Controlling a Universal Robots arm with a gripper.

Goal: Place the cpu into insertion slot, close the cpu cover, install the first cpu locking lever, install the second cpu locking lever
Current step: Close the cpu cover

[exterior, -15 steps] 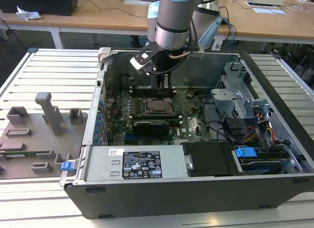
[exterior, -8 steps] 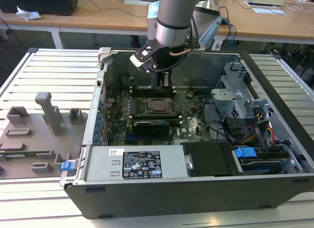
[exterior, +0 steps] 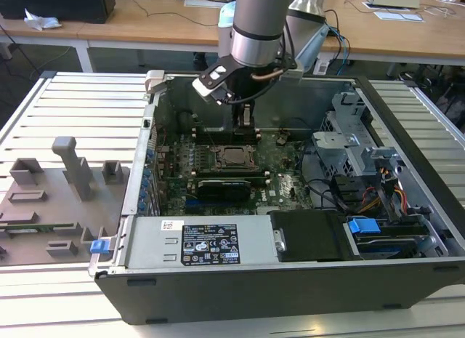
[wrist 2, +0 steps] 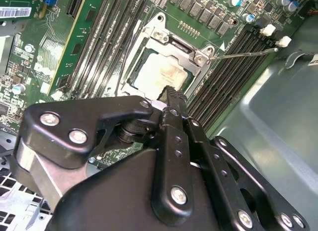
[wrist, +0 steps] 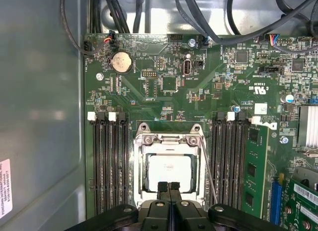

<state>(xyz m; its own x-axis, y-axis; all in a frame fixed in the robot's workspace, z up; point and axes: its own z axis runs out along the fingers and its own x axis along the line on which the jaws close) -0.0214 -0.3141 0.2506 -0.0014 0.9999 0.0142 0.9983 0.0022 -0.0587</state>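
gripper (wrist: 168, 187): fingers pressed together, nothing held, tips at the edge of the cpu cover (wrist: 169, 140); contact cannot be confirmed. cpu (wrist: 169, 170): seated in the insertion slot (exterior: 221, 158) on the green motherboard (wrist: 164, 87), pale top showing through the cover's window. cover lies flat over it. thin locking lever (wrist: 208, 166) runs along one side of the socket, beside the memory slots (wrist: 228, 161); whether it is latched cannot be told. arm reaches into the open computer case (exterior: 290, 294).
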